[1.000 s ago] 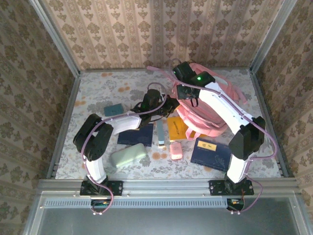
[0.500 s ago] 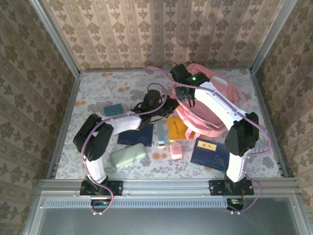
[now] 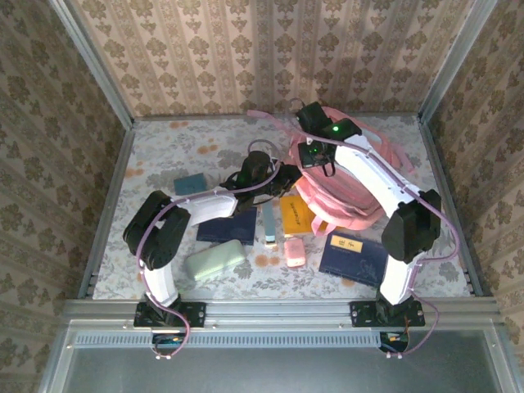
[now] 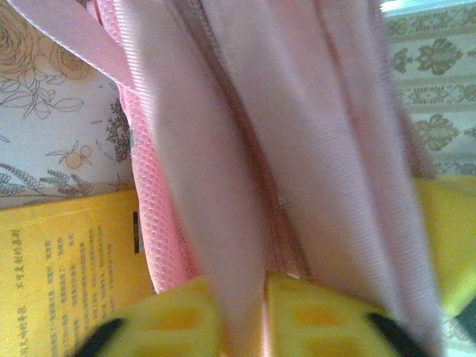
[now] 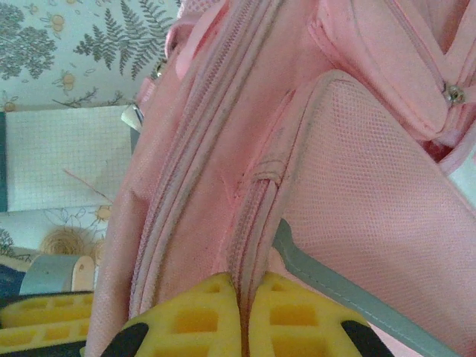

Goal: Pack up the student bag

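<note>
Both on student bag (image 3: 332, 201) | right gripper (image 5: 244, 286) clamped | left gripper (image 4: 239, 294) narrow (grip unclear) | booklet (image 4: 67, 260) beside

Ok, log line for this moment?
left hand: student bag strap between fingers, grip unclear | right hand: shut on student bag | yellow book: on table
</note>
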Robot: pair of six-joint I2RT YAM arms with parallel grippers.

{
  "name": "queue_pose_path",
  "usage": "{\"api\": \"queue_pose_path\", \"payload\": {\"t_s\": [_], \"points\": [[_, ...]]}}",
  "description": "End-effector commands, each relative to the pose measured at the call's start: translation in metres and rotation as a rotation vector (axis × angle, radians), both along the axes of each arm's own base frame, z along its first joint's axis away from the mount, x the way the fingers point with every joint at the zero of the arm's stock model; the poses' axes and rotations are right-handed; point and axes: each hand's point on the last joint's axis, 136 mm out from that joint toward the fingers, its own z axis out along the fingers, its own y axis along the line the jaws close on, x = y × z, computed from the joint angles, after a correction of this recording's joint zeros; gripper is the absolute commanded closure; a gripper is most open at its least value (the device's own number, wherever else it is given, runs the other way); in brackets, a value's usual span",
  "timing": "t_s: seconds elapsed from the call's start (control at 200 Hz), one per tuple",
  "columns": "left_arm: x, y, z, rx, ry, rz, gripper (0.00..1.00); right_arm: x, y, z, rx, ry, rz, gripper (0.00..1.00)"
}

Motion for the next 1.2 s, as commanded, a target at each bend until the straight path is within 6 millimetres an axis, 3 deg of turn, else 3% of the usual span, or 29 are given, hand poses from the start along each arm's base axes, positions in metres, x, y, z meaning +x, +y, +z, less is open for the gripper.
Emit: {"api": "queue_pose_path", "payload": {"t_s": [0.0, 0.1, 0.215, 0.335, 0.42, 0.5, 0.595, 0.69, 0.91, 1.04, 1.195], "points": [[-0.012, 0.003, 0.042, -0.043, -0.09, -0.072, 0.55, -0.003, 0.008, 0.045, 0.065, -0.107, 0.135, 1.0], [-0.018, 0.02, 0.056, -0.011, -0.158, -0.12, 0.42, -0.007, 0.012, 0.067, 0.08, -0.142, 0.221, 1.0], [-0.024, 0.063, 0.067, 0.189, -0.255, -0.149, 0.35, -0.012, 0.018, 0.086, 0.09, -0.226, 0.312, 1.0], [-0.023, 0.11, 0.089, 0.375, -0.416, -0.165, 0.33, -0.023, 0.031, 0.096, 0.117, -0.251, 0.462, 1.0], [-0.014, 0.141, 0.095, 0.482, -0.457, -0.132, 0.34, -0.041, 0.048, 0.105, 0.157, -0.286, 0.638, 1.0], [-0.004, 0.16, 0.095, 0.535, -0.463, -0.098, 0.36, -0.047, 0.052, 0.113, 0.156, -0.359, 0.713, 1.0], [-0.001, 0.164, 0.091, 0.556, -0.513, -0.142, 0.46, -0.058, 0.053, 0.119, 0.127, -0.407, 0.801, 1.0], [-0.013, 0.151, 0.089, 0.529, -0.59, -0.267, 0.53, -0.055, 0.044, 0.119, 0.099, -0.414, 0.788, 1.0], [-0.034, 0.137, 0.062, 0.564, -0.6, -0.471, 0.53, -0.054, 0.034, 0.118, 0.16, -0.444, 0.747, 1.0], [-0.036, 0.137, 0.042, 0.583, -0.566, -0.52, 0.52, -0.054, 0.032, 0.121, 0.188, -0.46, 0.74, 1.0], [-0.038, 0.118, 0.035, 0.438, -0.529, -0.554, 0.51, -0.055, 0.033, 0.124, 0.206, -0.47, 0.735, 1.0]]}}
